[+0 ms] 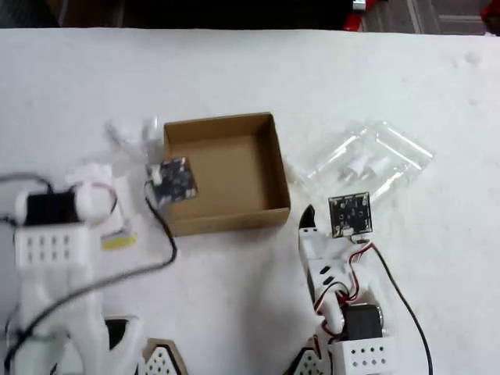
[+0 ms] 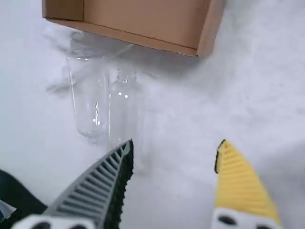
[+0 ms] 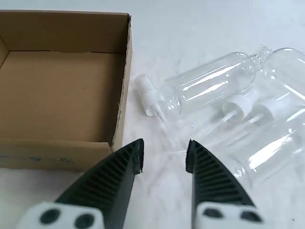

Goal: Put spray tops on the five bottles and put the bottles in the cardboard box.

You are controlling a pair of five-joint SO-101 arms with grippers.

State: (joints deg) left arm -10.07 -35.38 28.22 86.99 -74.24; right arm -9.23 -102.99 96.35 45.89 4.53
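The open cardboard box (image 1: 223, 172) stands mid-table with nothing inside. Two clear bottles (image 2: 88, 100) without tops lie side by side just outside one box corner, and my left gripper (image 2: 174, 145) hovers open above the table near them, its grey and yellow fingers wide apart and holding nothing. More clear bottles (image 3: 209, 83) lie in a cluster to the right of the box (image 3: 62, 90), with white spray tops (image 3: 150, 95) loose among them. My right gripper (image 3: 164, 152) stands open short of that cluster, its black fingers a little apart with nothing between them.
A white cloth (image 1: 258, 70) covers the table, with open room behind the box. The left arm (image 1: 55, 226) and its black cable (image 1: 160, 234) sit left of the box. The right arm's base (image 1: 351, 336) is at the front edge.
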